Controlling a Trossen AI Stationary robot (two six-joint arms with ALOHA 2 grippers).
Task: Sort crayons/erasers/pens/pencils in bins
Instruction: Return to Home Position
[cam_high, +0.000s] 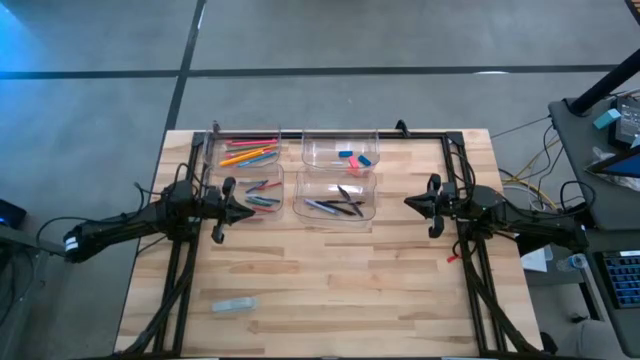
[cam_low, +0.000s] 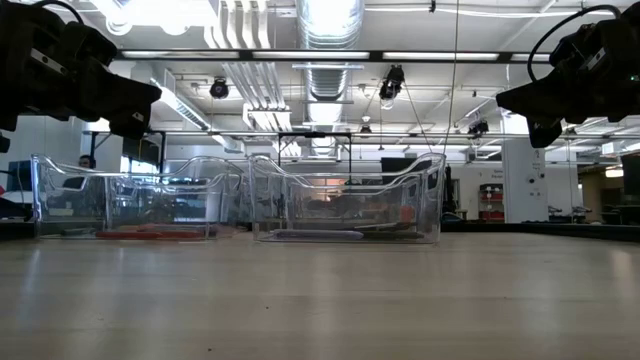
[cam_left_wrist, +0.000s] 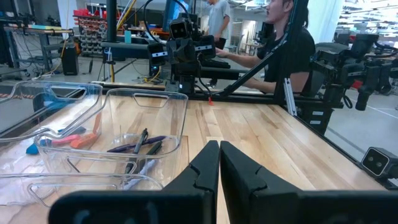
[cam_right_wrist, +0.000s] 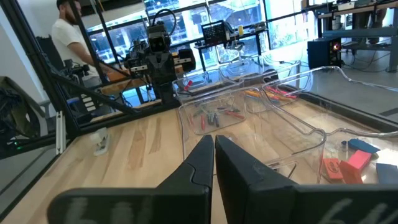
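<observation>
Closed, empty left gripper (cam_left_wrist: 219, 155) and right gripper (cam_right_wrist: 214, 149) should retract level, clear of the 4 bins (cam_high: 340, 134), seemingly all sorted.

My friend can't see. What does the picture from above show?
Four clear bins at the far end of the wooden table hold pencils, erasers, crayons and pens, one kind each. The left claw and right claw hover on either side, holding nothing.

4 clear bins (cam_high: 340, 137) in 2 rows of 2, with 4 erasers (cam_high: 352, 159) in 1 of them. Pencils (cam_high: 245, 154), crayons (cam_high: 262, 198) and pens (cam_high: 338, 207) too bunched for an exact count, several of each. 1 left gripper (cam_high: 246, 212), 1 right gripper (cam_high: 409, 203), and 1 small pale object (cam_high: 235, 304).
</observation>
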